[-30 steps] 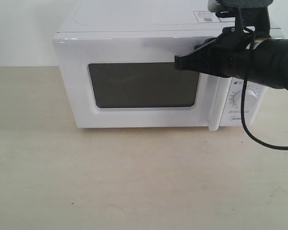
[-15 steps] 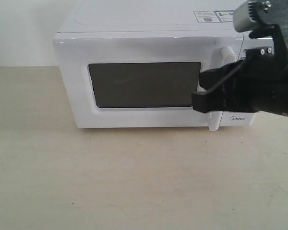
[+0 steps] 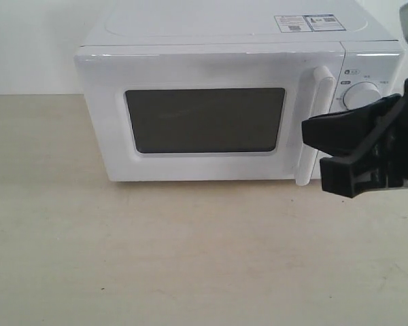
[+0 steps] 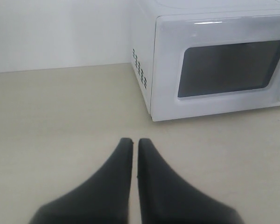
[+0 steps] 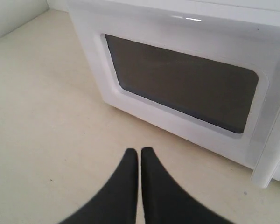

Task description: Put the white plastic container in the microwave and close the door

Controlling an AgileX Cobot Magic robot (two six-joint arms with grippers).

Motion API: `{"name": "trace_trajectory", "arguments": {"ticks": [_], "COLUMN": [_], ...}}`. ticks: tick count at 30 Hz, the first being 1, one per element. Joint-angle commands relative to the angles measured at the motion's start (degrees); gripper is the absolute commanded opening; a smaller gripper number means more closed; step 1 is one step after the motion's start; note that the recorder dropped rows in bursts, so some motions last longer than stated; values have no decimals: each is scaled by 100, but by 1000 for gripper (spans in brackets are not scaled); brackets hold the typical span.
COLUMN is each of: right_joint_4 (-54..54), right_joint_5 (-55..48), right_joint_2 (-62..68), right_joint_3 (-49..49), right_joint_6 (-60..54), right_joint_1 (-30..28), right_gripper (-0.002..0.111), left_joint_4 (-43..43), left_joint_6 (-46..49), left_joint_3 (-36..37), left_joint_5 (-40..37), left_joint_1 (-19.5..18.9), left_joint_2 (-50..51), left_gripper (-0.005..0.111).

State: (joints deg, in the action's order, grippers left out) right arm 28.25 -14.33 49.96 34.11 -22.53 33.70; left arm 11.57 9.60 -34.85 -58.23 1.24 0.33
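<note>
Beige desk (image 3: 190,258) holds the white microwave (image 3: 211,27), its door (image 3: 204,68) shut. Right gripper (image 5: 139,151), pressed together, hangs by the microwave's knob (image 3: 360,95). Left gripper (image 4: 134,141), pressed together too, hangs well away from the microwave.

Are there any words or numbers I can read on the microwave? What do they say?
Label on top of the microwave, at the label: print and little code squares, too small to read.
Small marks above the upper knob: blurred, not readable.
Lower control panel: hidden behind the right gripper, so any writing there cannot be seen.
Door and wrist views: no writing shows.
</note>
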Motion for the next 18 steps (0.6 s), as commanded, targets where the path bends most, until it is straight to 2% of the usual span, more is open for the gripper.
{"name": "trace_trajectory", "arguments": {"ticks": [1,6,9,12,18], "right_joint_4": [-36,-106,-84,-17,2], "right_joint_5": [0,-53,-93,-144,-134], "right_joint_2": [-15,-425,-926,-1587,-3096], "right_joint_3": [-12,-12,-110,-375,-1233], "right_joint_6": [-5,-251,-288,-263,-34], "right_joint_1": [12,-13,-239,-720,-2028], "right_gripper": [0,0,0,0,0], "left_joint_4": [-23,-23,-23,-23,-23], "left_joint_6": [-22,-22,-22,-22,-22], "left_joint_3": [30,30,30,30,30], "left_joint_5": [4,-8,-8,-8,0], "left_joint_1": [-4,-4,-4,-4,-4], "left_joint_2": [-33,-33,-33,-33,-33], "left_gripper": [4,4,4,4,4]}}
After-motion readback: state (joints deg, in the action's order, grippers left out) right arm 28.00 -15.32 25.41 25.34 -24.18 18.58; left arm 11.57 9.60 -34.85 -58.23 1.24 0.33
